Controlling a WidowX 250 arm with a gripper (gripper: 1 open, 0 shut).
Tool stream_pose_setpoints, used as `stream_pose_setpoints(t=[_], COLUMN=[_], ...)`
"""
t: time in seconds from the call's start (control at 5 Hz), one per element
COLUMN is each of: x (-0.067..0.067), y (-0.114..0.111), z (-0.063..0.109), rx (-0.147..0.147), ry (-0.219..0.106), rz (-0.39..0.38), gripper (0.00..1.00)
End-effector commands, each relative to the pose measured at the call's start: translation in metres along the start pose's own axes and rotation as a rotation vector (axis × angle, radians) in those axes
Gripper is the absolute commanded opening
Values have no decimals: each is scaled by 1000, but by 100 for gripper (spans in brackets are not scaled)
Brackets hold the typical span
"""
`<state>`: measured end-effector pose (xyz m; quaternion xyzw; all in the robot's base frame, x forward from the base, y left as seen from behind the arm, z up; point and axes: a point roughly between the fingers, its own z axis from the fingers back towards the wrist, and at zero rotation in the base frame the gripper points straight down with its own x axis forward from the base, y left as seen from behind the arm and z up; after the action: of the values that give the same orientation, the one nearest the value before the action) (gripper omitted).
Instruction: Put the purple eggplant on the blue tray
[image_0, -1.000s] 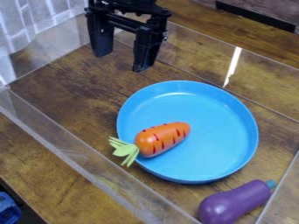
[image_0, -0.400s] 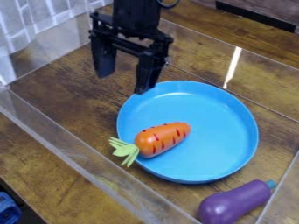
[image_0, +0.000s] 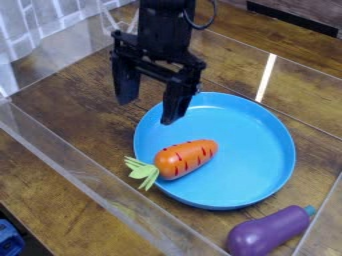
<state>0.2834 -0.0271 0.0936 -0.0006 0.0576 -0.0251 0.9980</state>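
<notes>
The purple eggplant (image_0: 269, 231) lies on the wooden surface at the bottom right, its teal stem pointing right, just outside the rim of the blue tray (image_0: 261, 150). An orange carrot (image_0: 183, 157) with green leaves rests on the tray's left part. My black gripper (image_0: 150, 98) hangs open over the tray's upper left edge, with nothing between its fingers. It is far from the eggplant, up and to the left of it.
Clear plastic walls (image_0: 94, 190) fence the work area along the front left and the back. The wooden tabletop (image_0: 67, 110) shows to the left of the tray. A tiled wall sits at the top left.
The gripper has moved down and toward the front, from the back wall to the tray's upper left edge. It stays open. Eggplant, carrot and tray have not moved.
</notes>
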Motion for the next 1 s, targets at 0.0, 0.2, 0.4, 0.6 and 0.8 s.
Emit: stream_pose_setpoints(t=[0.0,0.2,0.4,0.6,0.8], x=[1,1,3,5,-1], y=[-14,-27,-35,-39,-54], z=[2,-7,-18,-32,-39], rx=[1,0,1,10,18], ry=[-53,-74,-93,-119,-159], rz=[-37,-70,-89,-106,-172], gripper=[100,100,100,100,100])
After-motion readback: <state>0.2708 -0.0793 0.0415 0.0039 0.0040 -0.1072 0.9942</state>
